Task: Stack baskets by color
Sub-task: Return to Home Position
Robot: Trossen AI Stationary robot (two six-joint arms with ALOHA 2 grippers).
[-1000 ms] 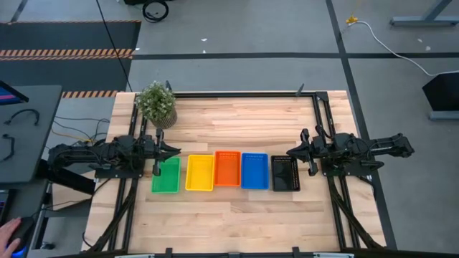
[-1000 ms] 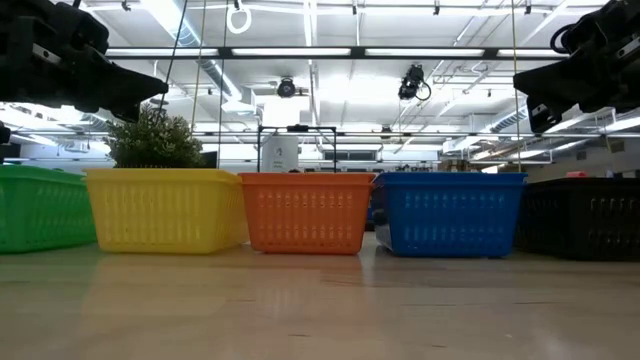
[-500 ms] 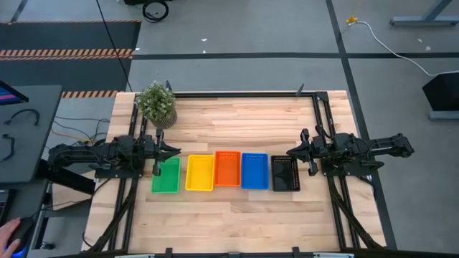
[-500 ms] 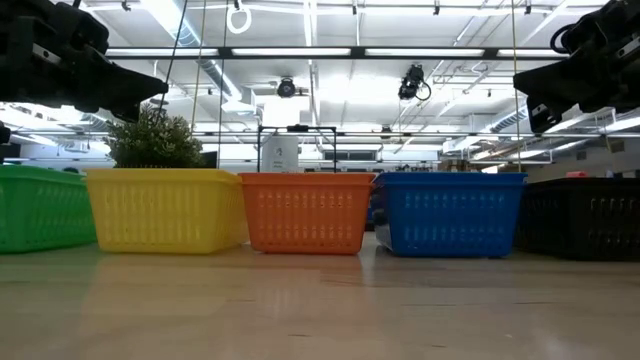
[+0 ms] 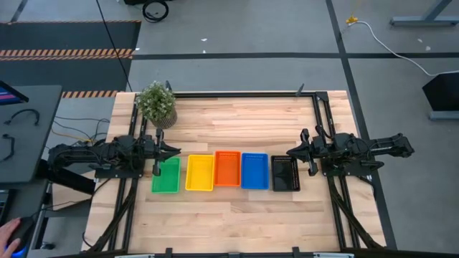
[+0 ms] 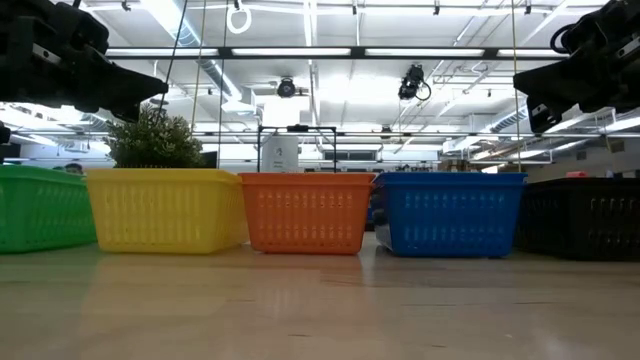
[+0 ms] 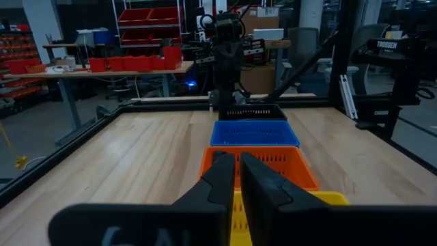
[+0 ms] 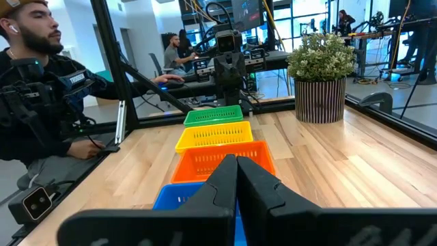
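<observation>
**A:** Has anything shifted in the last second?

**B:** Nothing I can find. Both arms and all five colours sit where they sat before.

**A:** Where are the baskets, then?

**B:** They stand in one row across the middle of the tabletop point(image 5: 237, 215), running from its left edge toward its right. The order is green basket point(image 5: 166, 175), yellow basket point(image 5: 200, 173), orange basket point(image 5: 227, 168), blue basket point(image 5: 254, 170), black basket point(image 5: 285, 174). They sit close side by side, with a small gap before the black one. Each colour shows as a single outline from above.

**A:** And the left gripper?

**B:** The left gripper point(image 5: 172, 151) hangs raised over the back end of the green basket, pointing along the row. Its fingers point(image 7: 222, 179) are drawn together with only a sliver between them and hold nothing.

**A:** The right one?

**B:** It mirrors the left. The right gripper point(image 5: 292, 152) hangs raised over the back end of the black basket, facing the left arm. Its fingers point(image 8: 222, 179) are pressed together and empty.

**A:** Anything else about?

**B:** A plant point(image 5: 156, 102) stands near the tabletop's back left corner. A person point(image 8: 34, 102) sits beyond the left edge.
</observation>
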